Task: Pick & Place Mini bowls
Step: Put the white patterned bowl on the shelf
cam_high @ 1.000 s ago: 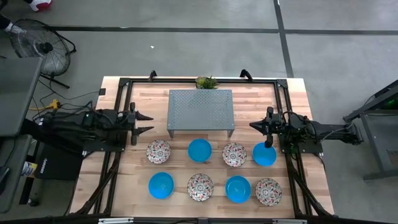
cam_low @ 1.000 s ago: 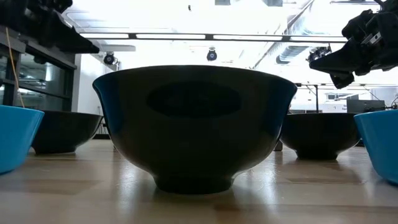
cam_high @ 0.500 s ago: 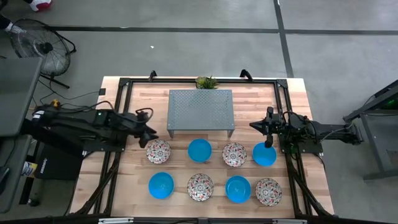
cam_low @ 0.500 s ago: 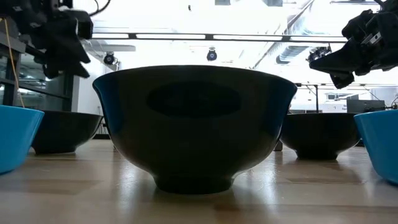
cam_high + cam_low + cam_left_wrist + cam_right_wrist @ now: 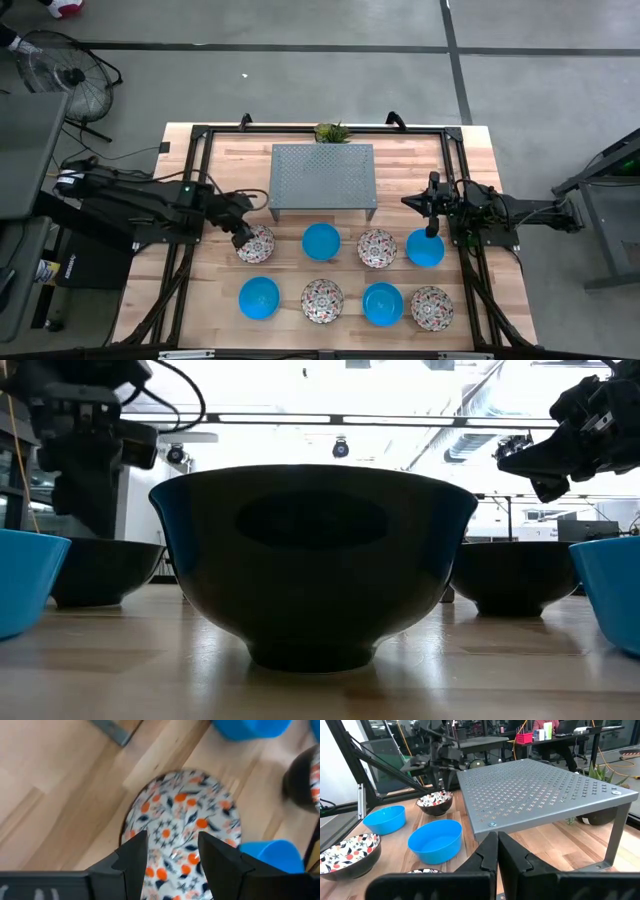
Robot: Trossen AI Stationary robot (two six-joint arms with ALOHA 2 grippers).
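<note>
Left wrist view: floral bowl (image 5: 182,825) straight below my spread left gripper (image 5: 172,852).
My pressed-together right gripper (image 5: 432,205) sits well apart.

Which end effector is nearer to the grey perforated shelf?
The left. The left end effector hangs over a floral bowl by the shelf's front left corner; the right end effector waits farther off its right side.

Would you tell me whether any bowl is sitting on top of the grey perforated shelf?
No, the grey perforated shelf is bare on top, and all eight bowls sit on the wooden table in front of it.
</note>
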